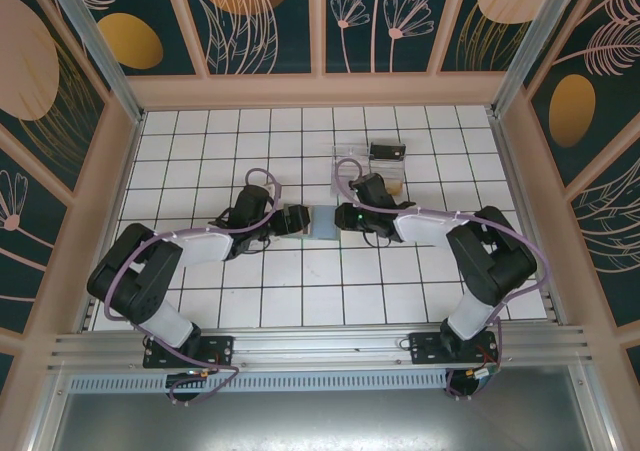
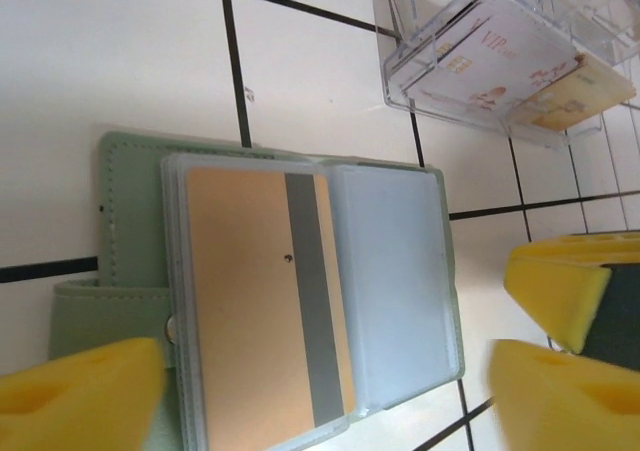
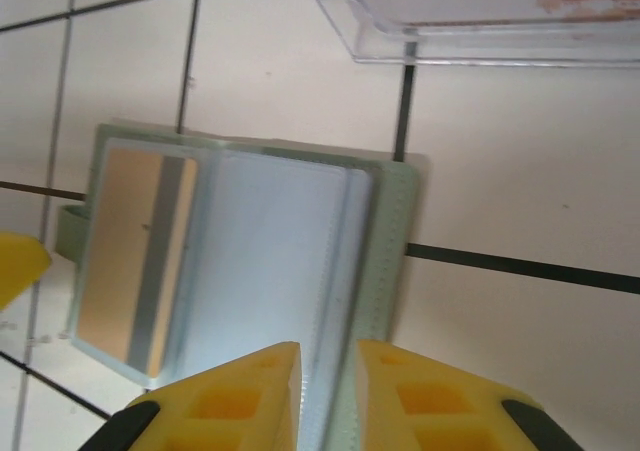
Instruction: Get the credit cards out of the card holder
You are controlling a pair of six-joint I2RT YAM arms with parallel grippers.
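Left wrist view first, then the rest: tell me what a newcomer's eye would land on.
The open grey-green card holder lies on the white tiled table, with a gold card with a grey stripe showing through its clear sleeve. Bright yellow fingertips of the left end effector stand wide apart on either side of it. Beyond it sits a clear plastic tray with cards inside.

The left arm [image 1: 150, 281] and the right arm [image 1: 485, 261] are big, black and chunky, each with a white part in the middle. A thin purple cable [image 1: 262, 175] loops along each one. Both stand on flat black bases [image 1: 190, 351]. The left end effector [image 2: 320, 396] and the right end effector [image 3: 328, 401] have fat yellow fingers [image 3: 240, 396] with black backs.
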